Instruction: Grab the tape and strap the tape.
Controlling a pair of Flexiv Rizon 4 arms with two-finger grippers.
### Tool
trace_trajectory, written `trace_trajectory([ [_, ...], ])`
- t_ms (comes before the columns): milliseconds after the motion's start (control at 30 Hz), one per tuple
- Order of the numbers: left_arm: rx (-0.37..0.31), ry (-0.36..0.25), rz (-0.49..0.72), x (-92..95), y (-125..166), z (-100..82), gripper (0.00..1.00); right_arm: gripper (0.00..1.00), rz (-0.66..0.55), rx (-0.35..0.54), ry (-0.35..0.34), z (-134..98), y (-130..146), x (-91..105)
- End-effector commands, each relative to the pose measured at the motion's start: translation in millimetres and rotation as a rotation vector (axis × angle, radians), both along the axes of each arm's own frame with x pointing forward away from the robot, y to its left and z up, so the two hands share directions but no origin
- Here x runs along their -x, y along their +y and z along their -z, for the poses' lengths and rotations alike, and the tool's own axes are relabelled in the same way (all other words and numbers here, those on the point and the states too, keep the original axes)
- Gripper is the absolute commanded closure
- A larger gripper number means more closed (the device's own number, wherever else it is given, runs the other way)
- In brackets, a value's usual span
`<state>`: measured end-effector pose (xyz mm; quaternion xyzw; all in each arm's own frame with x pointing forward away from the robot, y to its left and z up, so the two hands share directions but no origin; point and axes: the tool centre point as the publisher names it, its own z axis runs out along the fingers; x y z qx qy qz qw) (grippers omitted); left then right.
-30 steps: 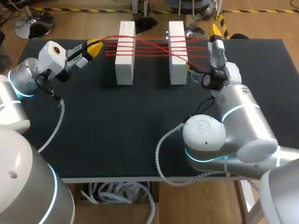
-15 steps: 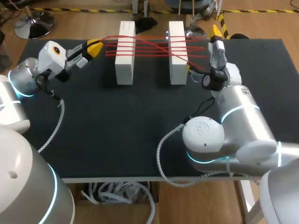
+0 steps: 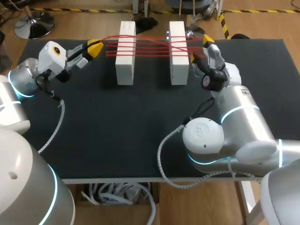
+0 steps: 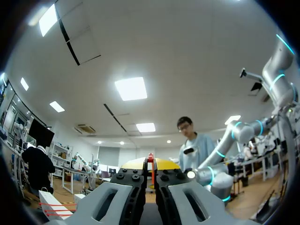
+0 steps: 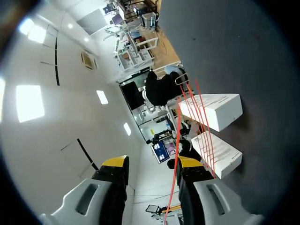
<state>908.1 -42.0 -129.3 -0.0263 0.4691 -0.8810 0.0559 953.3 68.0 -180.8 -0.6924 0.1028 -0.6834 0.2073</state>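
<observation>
Head view gives you the red tape (image 3: 152, 43) strung in several strands across the tops of two white blocks, the left block (image 3: 125, 61) and the right block (image 3: 178, 63). They stand apart at the far side of the black counter (image 3: 117, 122). Your left pincer (image 3: 95, 47) sits just outside the left block with its yellow tips pressed together on the tape's end. The left wrist view confirms it: a sliver of red is pinched between the closed tips. Your right pincer (image 3: 200, 48) is just outside the right block. The right wrist view shows its fingers part open, with the tape running between them against the inner side of one finger (image 5: 191, 164), not clamped.

The step in hand looks like closing the right pincer on the tape. To do it well, use the left arm as a firm anchor so the strands don't slacken. Close the right fingers with the tape between them, clear of the block's corner. Mind the tension: too much could drag or tip the blocks, and too little could let the strand slip off the open finger.

As for writing, there is faint print on top of the left block and along a block's side in the right wrist view. It is too small to read.
</observation>
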Motion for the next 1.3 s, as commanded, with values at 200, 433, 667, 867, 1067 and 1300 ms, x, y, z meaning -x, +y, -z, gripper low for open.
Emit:
trace_trajectory([
  [200,0.001,0.000,0.000,0.1,0.1,0.2,1.00,0.64,-0.003,0.000,0.013,0.5,7.0,2.3],
  [433,0.001,0.000,0.000,0.1,0.1,0.2,1.00,0.67,-0.011,-0.007,0.018,1.1,12.7,5.1],
  [667,0.001,0.000,0.000,0.1,0.1,0.2,1.00,0.59,-0.014,-0.012,0.032,5.0,16.6,8.4],
  [867,0.001,0.000,0.000,0.1,0.1,0.2,1.00,0.56,-0.013,-0.013,0.046,8.4,18.9,10.9],
  [1067,0.001,0.000,0.000,0.1,0.1,0.2,1.00,0.58,-0.012,-0.015,0.050,9.5,20.6,12.2],
  [1300,0.001,0.000,0.000,0.1,0.1,0.2,1.00,0.70,-0.006,-0.010,0.050,10.1,21.5,11.4],
])
